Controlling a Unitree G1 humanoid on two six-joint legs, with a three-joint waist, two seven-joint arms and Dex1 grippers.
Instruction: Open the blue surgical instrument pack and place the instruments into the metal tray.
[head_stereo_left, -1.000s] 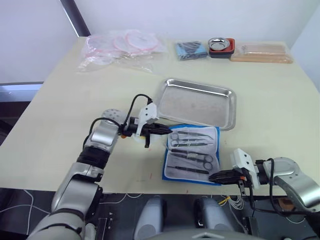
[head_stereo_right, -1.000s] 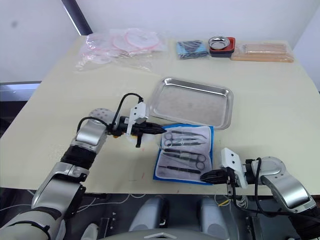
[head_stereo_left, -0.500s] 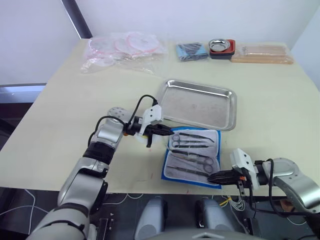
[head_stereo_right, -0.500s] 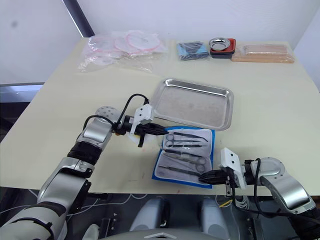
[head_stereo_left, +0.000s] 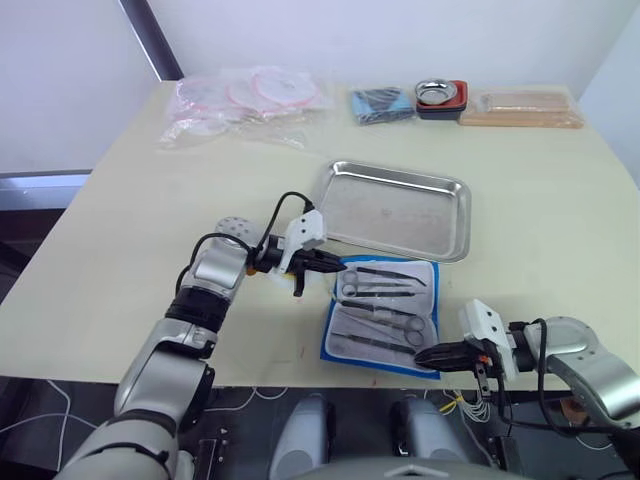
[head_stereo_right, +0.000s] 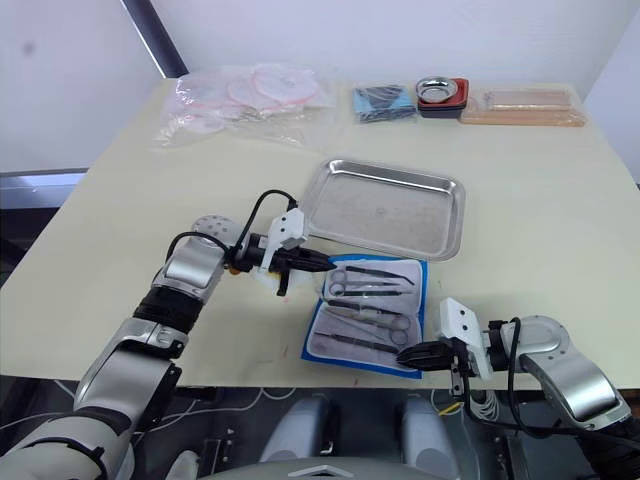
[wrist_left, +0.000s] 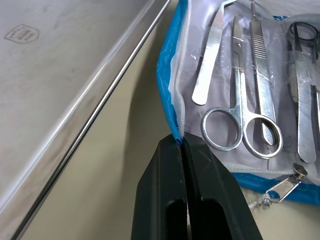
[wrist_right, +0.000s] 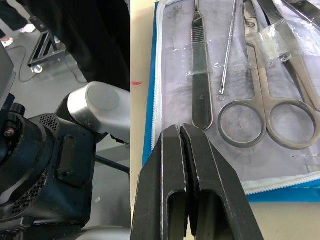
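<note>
**Eng:** Left eye view: your pack (head_stereo_left: 381, 312) is already open, lying flat near the table's front edge, just in front of the tray (head_stereo_left: 396, 209). Lining faces up and the instruments (head_stereo_left: 378, 303) lie in a row on it.

**Op:** Anything in the tray yet?

**Eng:** No, it's bare. Scissors, forceps, tweezers and a thin probe are all on the lining, some under clear strips. So opening is done; I'd say the whole transfer is left.

**Op:** Left gripper?

**Eng:** Left gripper (wrist_left: 182, 145) has its jaws pressed together at the pack's left edge. In the left wrist view the blue hem runs right into the seam between the fingers, so you look pinched on the fabric, not on a tool.

**Op:** Right one?

**Eng:** Right gripper (wrist_right: 181, 135) is at the pack's front right corner, by the table edge. Jaws closed with nothing between them; tips sit over the lining's front border, near the scalpel handle and a scissor ring. Whether it's touching, can't tell.

**Op:** What else is out there?

**Eng:** Far side of the table: plastic bags (head_stereo_left: 242, 100), a dark blue bundle (head_stereo_left: 382, 102), a small bowl in a red holder (head_stereo_left: 442, 95), a tan tray (head_stereo_left: 523, 108). All well apart from your work.
</note>
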